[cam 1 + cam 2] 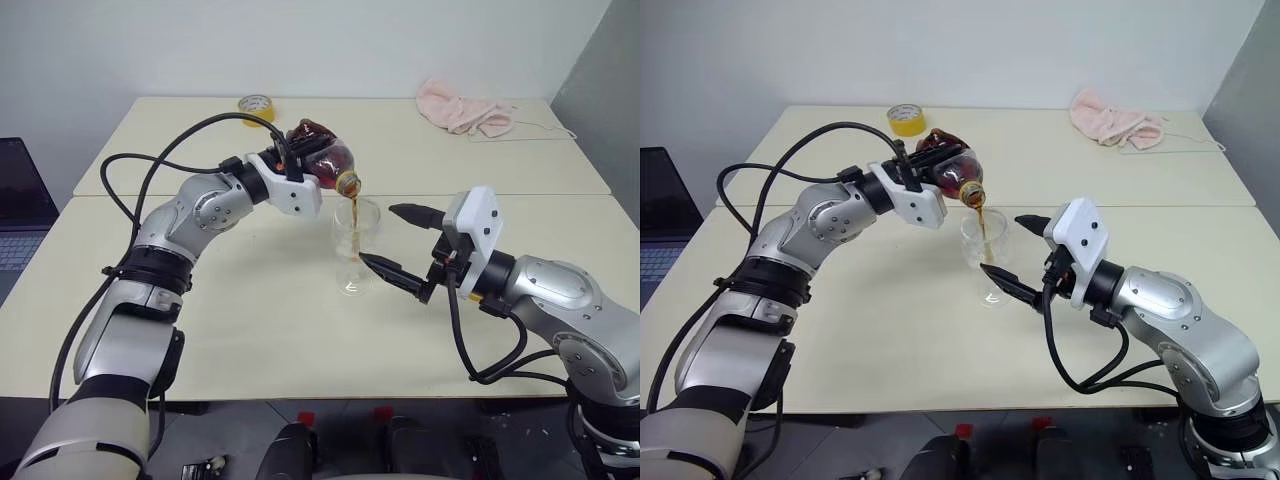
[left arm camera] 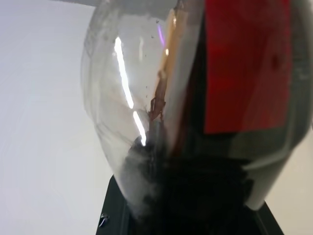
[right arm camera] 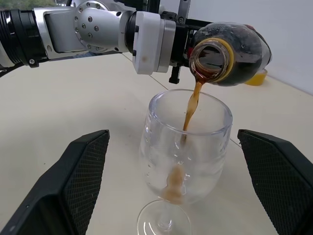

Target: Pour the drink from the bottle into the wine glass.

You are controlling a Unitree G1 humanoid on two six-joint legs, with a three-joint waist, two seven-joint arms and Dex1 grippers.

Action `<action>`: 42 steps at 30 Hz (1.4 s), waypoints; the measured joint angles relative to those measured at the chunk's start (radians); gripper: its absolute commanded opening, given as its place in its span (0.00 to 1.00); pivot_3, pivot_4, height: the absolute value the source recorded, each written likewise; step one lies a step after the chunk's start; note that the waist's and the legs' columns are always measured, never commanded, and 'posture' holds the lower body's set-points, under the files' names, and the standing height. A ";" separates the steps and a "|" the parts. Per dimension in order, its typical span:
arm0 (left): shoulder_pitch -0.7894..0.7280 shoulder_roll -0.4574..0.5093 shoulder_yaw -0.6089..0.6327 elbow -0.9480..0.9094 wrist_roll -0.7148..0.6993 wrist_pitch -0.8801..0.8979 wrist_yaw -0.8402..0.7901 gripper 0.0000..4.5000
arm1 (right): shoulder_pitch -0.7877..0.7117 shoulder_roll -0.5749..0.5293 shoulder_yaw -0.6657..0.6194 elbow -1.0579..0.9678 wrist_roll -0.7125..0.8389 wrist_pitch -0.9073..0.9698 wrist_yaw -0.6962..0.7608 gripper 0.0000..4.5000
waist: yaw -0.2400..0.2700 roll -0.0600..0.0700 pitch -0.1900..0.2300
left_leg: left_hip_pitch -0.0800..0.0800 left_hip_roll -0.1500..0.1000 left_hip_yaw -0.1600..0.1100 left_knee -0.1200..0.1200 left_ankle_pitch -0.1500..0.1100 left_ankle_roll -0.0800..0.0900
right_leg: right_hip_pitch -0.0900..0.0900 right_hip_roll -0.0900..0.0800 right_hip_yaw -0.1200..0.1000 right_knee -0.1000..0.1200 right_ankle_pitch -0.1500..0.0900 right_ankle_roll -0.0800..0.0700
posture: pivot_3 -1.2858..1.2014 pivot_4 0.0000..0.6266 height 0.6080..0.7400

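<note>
Drink [image 1: 352, 212] was running in a thin brown stream from the tipped bottle [image 1: 322, 158] into the wine glass [image 1: 355, 243], just right of centre in the left eye view; our left gripper [image 1: 287, 163] was pinched shut on the bottle's body, mouth down over the rim. At the lower right our right gripper [image 1: 398, 243] stood spread wide, one finger on either side of the glass and clear of it. Along the far edge of the table [image 1: 200, 330] lay a yellow tape roll [image 1: 256, 104] and a pink cloth [image 1: 463, 108]. In the left wrist view the bottle's clear wall and red label [image 2: 247, 63] sat hard against the camera. In the right wrist view the stream fell from the open mouth at upper centre and pooled at the bottom of the bowl, barely a puddle, with our two black fingers [image 3: 73, 181] flanking the glass at the lower corners. We judged the pour just begun; next we needed to hold the mouth over the rim, tilt further as the bottle emptied, then right it.
</note>
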 measured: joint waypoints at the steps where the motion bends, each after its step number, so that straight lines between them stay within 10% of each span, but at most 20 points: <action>1: 0.000 0.001 0.000 0.000 0.001 -0.005 0.002 0.17 | 0.000 0.000 0.002 0.000 0.000 0.000 0.000 1.00 | 0.000 0.000 0.000 | 0.000 0.000 0.000 0.000 0.000 0.000 | 0.000 0.000 0.000 0.000 0.000 0.000 | 0.52 0.24 1.00; 42: -0.035 0.004 -0.015 0.038 0.057 -0.038 0.062 0.17 | 0.009 0.003 0.007 -0.001 -0.010 0.000 -0.004 1.00 | -0.007 0.000 0.000 | -0.001 -0.009 -0.001 0.001 0.000 0.000 | -0.006 -0.003 0.002 0.008 0.000 0.000 | 0.52 0.24 1.00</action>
